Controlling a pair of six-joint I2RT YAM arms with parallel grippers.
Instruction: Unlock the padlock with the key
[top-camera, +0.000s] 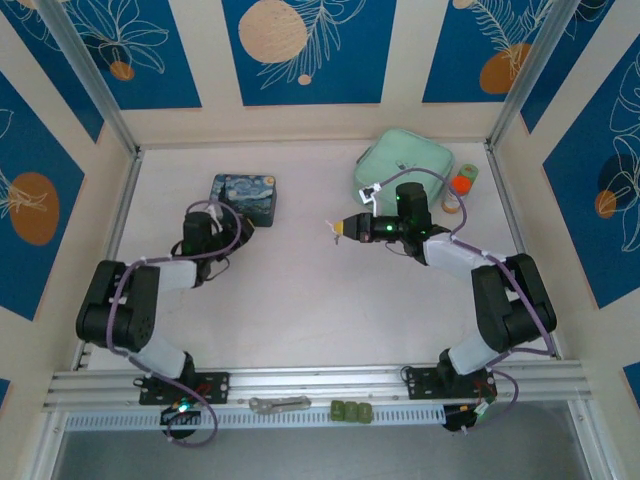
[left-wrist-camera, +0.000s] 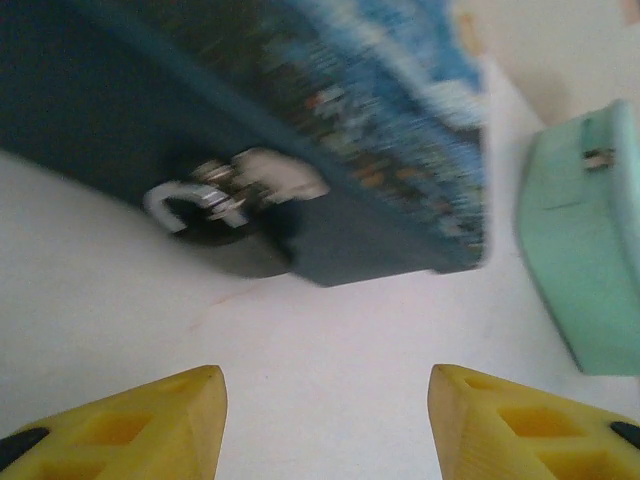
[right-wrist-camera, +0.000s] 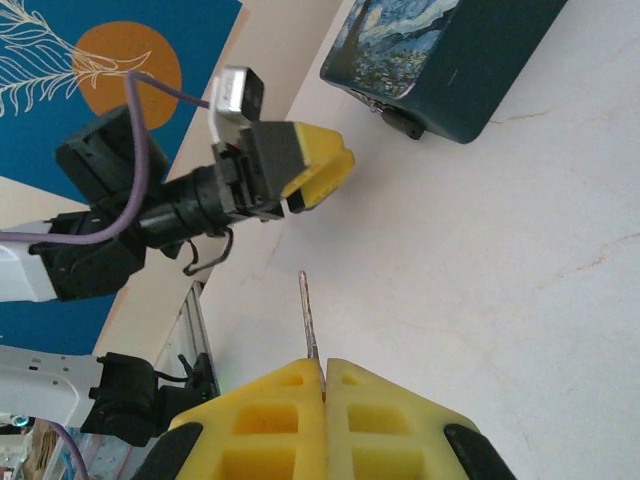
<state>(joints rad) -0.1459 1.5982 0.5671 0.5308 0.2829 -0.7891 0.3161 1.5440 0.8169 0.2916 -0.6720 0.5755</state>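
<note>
Jaws of my right gripper (right-wrist-camera: 322, 368) pinch the key (right-wrist-camera: 306, 315) by its end. Those of my left gripper (left-wrist-camera: 325, 400) stand apart, facing the padlock (left-wrist-camera: 205, 212) on the tin (left-wrist-camera: 330, 90) front (blurred). Held so thinly, the key may twist or slip at the keyhole.

left wrist: tin (left-wrist-camera: 330, 130) smeared by blur, cut off top and left | padlock (left-wrist-camera: 215, 205) blurred, keyhole unreadable | mint case (left-wrist-camera: 585, 260) cropped at right edge | right wrist: key (right-wrist-camera: 307, 315) head buried between right end effector (right-wrist-camera: 324, 365) fingers | top external: key a mere speck
</note>
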